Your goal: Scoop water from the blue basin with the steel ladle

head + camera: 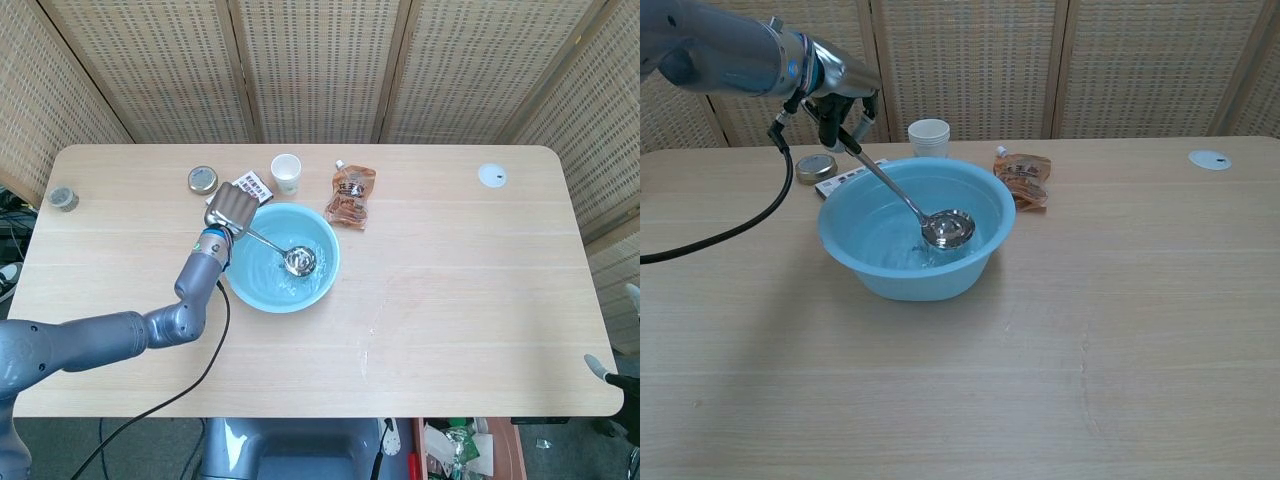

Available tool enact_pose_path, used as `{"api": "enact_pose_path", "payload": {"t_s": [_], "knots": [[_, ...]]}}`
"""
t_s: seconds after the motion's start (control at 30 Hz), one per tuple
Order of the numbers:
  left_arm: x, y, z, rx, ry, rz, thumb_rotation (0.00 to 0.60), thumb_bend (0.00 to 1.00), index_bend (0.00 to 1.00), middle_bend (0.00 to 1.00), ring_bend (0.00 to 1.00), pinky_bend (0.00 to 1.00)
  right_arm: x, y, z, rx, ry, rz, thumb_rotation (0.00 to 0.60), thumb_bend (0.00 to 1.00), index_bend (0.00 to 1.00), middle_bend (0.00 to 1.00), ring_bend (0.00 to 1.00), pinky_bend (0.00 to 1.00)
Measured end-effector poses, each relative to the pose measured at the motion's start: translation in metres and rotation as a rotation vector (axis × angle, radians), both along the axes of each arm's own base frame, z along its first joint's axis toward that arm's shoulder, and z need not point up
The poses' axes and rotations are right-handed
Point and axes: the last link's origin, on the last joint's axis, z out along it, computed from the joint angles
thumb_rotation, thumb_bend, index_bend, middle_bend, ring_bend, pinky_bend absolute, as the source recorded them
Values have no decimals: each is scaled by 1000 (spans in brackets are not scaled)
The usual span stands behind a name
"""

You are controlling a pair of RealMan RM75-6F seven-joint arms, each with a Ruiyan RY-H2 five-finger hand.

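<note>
The blue basin [258,294] [858,262] stands left of the table's middle with water in it. My left hand [229,210] [838,92] hovers over the basin's far left rim and grips the handle of the steel ladle [299,261] [947,229]. The handle slopes down to the right. The ladle's bowl hangs just above the rippling water, level and glistening with water inside. My right hand shows only at the right edge of the head view.
A white paper cup [286,172] [929,136] and a brown pouch [351,195] [1023,177] sit behind the basin. A small tin [202,180] [816,167] and a printed card [254,185] lie beside my left hand. A white lid [491,176] [1209,159] lies far right.
</note>
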Motion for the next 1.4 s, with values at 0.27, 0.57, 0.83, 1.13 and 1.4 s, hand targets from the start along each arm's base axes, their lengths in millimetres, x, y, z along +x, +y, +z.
{"api": "enact_pose_path", "payload": {"t_s": [0.27,0.57,0.83,1.13,1.4], "knots": [[3,2,16,25,-28,-8,600,548,930,1000,954,1000,1,0,-2,4,8,-1,600,0,0,0,0,0],[17,-2,43,43,-55,38,600,574,941,1000,954,1000,1,-1,-3,7,10,-6,600,0,0,0,0,0],[26,-9,61,52,-52,142,600,595,949,1000,954,1000,2,-2,-5,14,15,-2,600,0,0,0,0,0],[29,-16,74,35,-56,203,600,596,949,1000,954,1000,4,0,-6,12,19,2,600,0,0,0,0,0],[35,-22,84,36,-58,208,600,598,950,1000,954,1000,5,0,-8,19,24,5,600,0,0,0,0,0]]}}
